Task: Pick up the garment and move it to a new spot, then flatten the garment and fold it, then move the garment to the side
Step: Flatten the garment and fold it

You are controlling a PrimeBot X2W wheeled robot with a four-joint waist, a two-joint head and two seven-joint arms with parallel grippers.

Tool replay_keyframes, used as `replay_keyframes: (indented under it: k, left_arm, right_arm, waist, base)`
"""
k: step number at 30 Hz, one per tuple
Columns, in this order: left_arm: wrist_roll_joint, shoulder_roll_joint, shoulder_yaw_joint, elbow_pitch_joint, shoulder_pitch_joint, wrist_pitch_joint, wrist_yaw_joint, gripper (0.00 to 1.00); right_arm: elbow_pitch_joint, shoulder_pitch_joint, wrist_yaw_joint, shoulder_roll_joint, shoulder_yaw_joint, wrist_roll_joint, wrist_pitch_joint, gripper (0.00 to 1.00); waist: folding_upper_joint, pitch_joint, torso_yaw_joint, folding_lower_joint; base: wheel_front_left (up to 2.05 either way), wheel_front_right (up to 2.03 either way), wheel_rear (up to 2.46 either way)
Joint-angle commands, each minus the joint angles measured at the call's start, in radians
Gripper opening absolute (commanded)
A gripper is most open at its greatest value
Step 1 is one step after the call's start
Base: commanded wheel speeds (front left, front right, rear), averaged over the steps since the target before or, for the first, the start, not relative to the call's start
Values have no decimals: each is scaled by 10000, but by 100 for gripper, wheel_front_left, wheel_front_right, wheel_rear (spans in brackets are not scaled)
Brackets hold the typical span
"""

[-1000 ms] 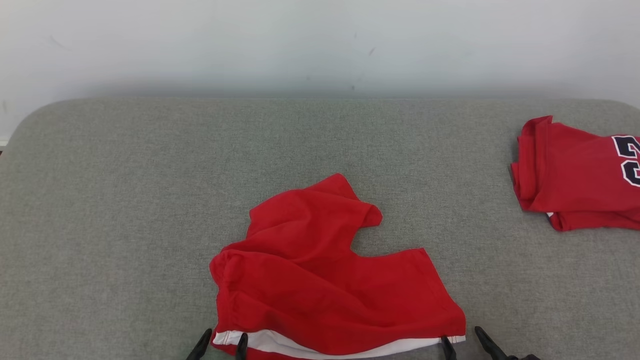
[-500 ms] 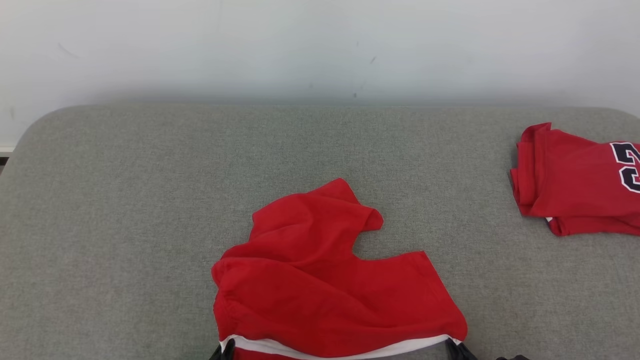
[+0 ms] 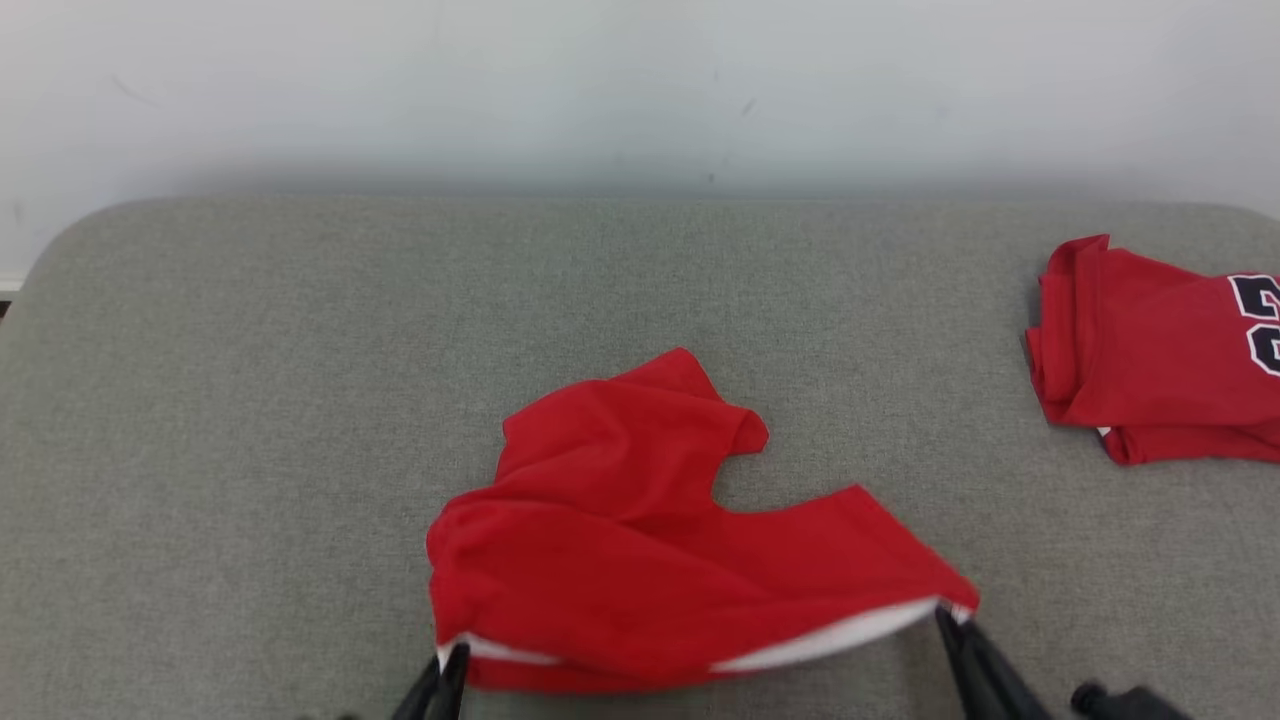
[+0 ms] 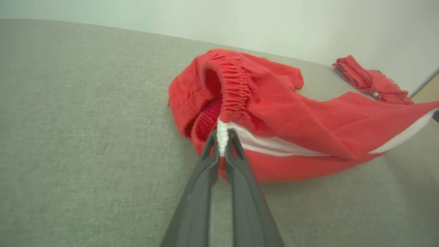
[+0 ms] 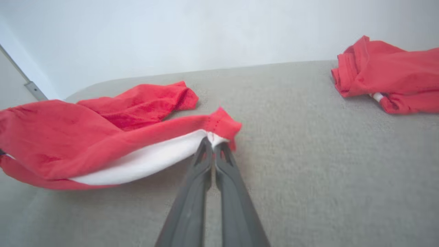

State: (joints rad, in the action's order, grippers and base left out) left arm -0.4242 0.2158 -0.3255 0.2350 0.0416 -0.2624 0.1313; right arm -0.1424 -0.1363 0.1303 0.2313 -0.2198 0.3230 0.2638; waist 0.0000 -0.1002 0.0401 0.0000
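Observation:
The garment point(image 3: 640, 540) is a pair of red shorts with a white side stripe, lying crumpled on the grey padded table point(image 3: 250, 400). My left gripper point(image 3: 452, 655) is shut on the near left corner, at the gathered waistband point(image 4: 229, 92). My right gripper point(image 3: 944, 612) is shut on the near right corner, at the leg hem point(image 5: 219, 125). The near edge with the white stripe point(image 5: 154, 161) hangs stretched between the two grippers, raised a little off the table. The far leg point(image 3: 640, 420) rests folded on the surface.
A second red garment point(image 3: 1150, 350) with dark numbers lies folded at the table's far right. A pale wall point(image 3: 640, 90) runs behind the table. Bare grey padding spreads to the left and behind the shorts.
Both grippers went from open beside the near corners to shut on them. The near edge has since lifted and the right corner moved out to the right.

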Motion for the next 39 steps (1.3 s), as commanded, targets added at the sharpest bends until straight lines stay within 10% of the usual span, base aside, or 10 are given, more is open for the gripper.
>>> replay_keyframes:
  k: [1,16,39]
  left_arm:
    - [-147,174,-68,-362,-518,-29,-16,0]
    - [-2945,1924,-1823,-156,-8002,2625,-18,0]
    - [-5131,903,-2641,5194,-19292,3619,-16,0]
  right_arm:
    - [462,398,4,192,64,218,5,0]
    - [-459,7042,4,1945,-956,2875,-562,0]
    - [-6270,18861,4,1580,-2255,4840,-752,0]
  waist:
    - [0,-180,-17,0]
    - [0,-2492,-461,0]
    - [0,-5599,-1407,0]
  base:
    - [0,0,0]
    - [0,0,0]
    - [0,0,0]
